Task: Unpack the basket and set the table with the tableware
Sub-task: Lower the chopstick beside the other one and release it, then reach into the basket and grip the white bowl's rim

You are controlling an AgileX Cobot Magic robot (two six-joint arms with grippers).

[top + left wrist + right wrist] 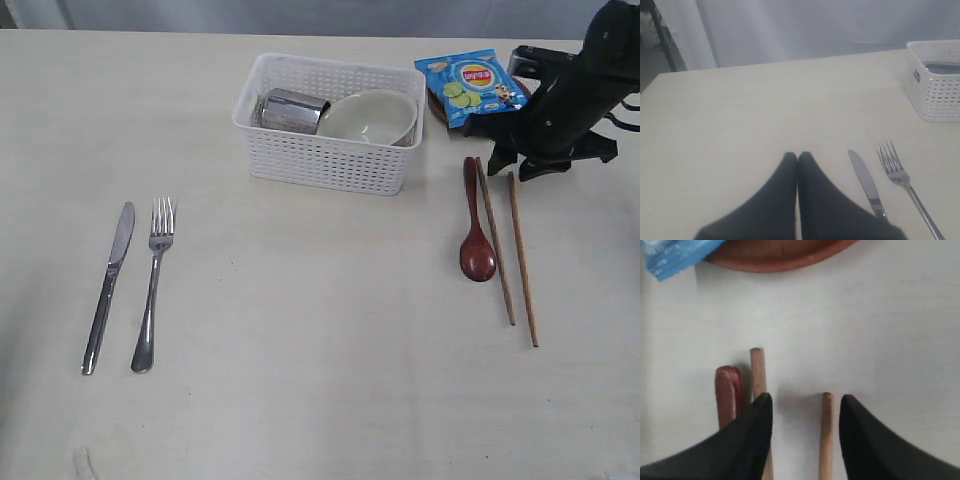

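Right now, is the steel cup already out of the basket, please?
No, the steel cup lies on its side inside the basket, beside the bowl.

Test-lab setup: pale table (740, 110) before grey curtain (815, 25).

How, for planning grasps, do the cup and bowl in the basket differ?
The cup is shiny steel, the bowl off-white. The cup lies on its side; the bowl's opening faces up. The bowl is wider than the cup. Both sit side by side inside the basket.
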